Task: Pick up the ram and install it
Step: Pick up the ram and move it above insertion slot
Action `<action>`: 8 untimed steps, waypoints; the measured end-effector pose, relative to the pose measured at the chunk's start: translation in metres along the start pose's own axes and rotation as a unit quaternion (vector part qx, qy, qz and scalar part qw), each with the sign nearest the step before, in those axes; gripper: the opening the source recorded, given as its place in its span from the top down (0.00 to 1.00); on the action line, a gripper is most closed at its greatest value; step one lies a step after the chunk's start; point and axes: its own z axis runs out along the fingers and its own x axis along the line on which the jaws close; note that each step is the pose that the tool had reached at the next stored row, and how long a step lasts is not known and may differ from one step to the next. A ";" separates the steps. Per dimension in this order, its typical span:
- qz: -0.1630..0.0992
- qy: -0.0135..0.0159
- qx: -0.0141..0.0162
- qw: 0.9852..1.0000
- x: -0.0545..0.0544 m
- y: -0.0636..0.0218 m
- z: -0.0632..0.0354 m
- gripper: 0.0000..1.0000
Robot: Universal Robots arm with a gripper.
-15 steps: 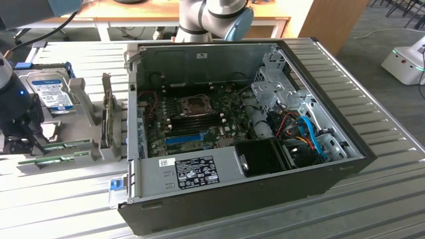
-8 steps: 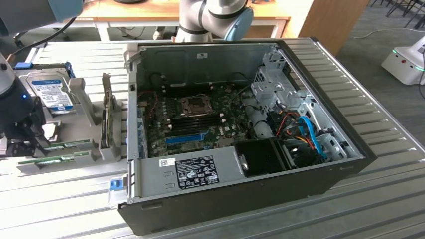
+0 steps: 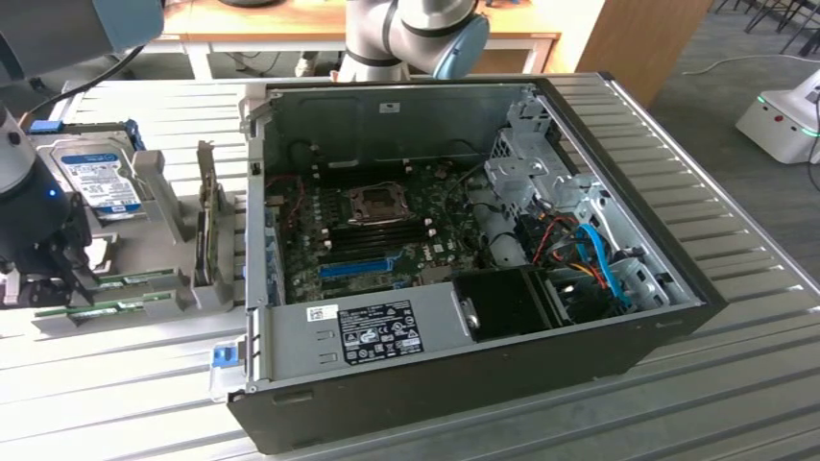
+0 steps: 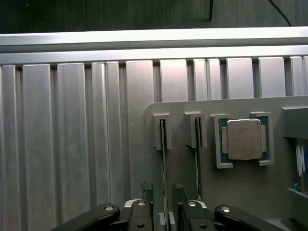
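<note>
Hovering over the grey holder [image 4: 181, 166], the gripper [image 4: 165, 214] is standing only partly open, gripping nothing. The ram [image 4: 164, 159] is sitting edge-up in the holder's edge-most slot, straight beneath the jaws, its long axis running along the gap between them.

The desk [image 3: 743, 384] is bare ribbed aluminium, matt silver with a soft sheen along the slats. The parts holder [image 4: 240, 192] looks like smooth, matt grey plastic. The processor [image 4: 244, 139] has a dull brushed-metal lid. The ram [image 4: 163, 159], seen edge-on, is thin green circuit board. The pincer [image 4: 162, 192] has black links with a slight gloss and bright metal screw heads. The computer case [image 3: 384, 115] is bare grey sheet metal inside and matt black outside. The hard drive [image 3: 103, 182] carries a glossy blue-and-white sticker.
</note>
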 end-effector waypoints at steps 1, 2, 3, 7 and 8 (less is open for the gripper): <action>0.000 0.000 0.000 1.000 0.000 0.0000 0.0012 0.70; 0.000 0.000 0.000 1.000 0.000 -0.0001 0.0022 0.70; 0.000 0.000 0.000 1.000 0.000 -0.0001 0.0032 0.70; 0.000 0.000 0.000 1.000 0.001 -0.0002 0.0071 0.70; 0.000 0.000 0.000 1.000 0.001 -0.0003 0.0081 0.70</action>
